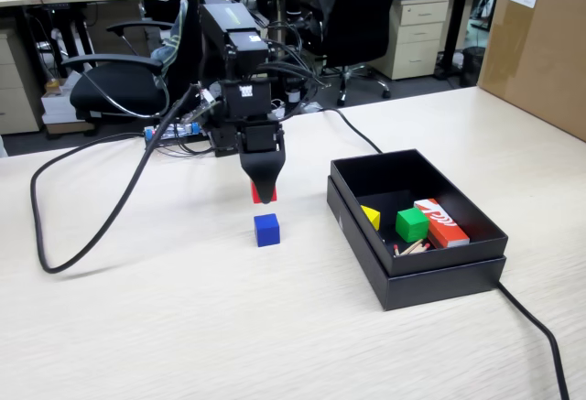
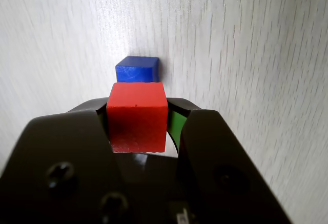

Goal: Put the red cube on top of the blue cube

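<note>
Gripped between my tool's (image 2: 139, 124) jaws is the red cube (image 2: 137, 117), held clear of the counter (image 1: 183, 327); the blue cube (image 1: 266, 230) sits on the counter just below and slightly ahead of it in the fixed view; I judge this the carry step, near its end; next I must centre red over blue, lower until they touch, then release.

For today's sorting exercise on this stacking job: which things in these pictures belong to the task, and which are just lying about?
Belonging to the job:
- red cube, clamped in the gripper
- blue cube, on the table

Just lying about:
- black box
- green cube in it
- yellow block in it
- red-orange box with white markings in it
</note>
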{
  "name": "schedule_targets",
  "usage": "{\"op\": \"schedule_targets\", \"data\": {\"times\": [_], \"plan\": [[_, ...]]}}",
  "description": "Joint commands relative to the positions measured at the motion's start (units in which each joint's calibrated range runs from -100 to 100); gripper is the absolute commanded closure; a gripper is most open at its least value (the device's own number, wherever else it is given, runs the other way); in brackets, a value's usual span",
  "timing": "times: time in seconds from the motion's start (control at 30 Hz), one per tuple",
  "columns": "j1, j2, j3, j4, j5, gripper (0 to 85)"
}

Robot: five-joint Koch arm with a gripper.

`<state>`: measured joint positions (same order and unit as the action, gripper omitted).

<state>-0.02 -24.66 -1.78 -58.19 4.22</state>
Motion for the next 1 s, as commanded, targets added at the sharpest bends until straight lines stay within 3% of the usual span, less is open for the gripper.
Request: {"op": "schedule_targets", "data": {"times": [0.0, 0.97], "plan": [[0.0, -1.8, 1.2, 2.8, 0.3, 84.6], [-0.6, 3.3, 0.1, 6.6, 0.1, 84.6]]}}
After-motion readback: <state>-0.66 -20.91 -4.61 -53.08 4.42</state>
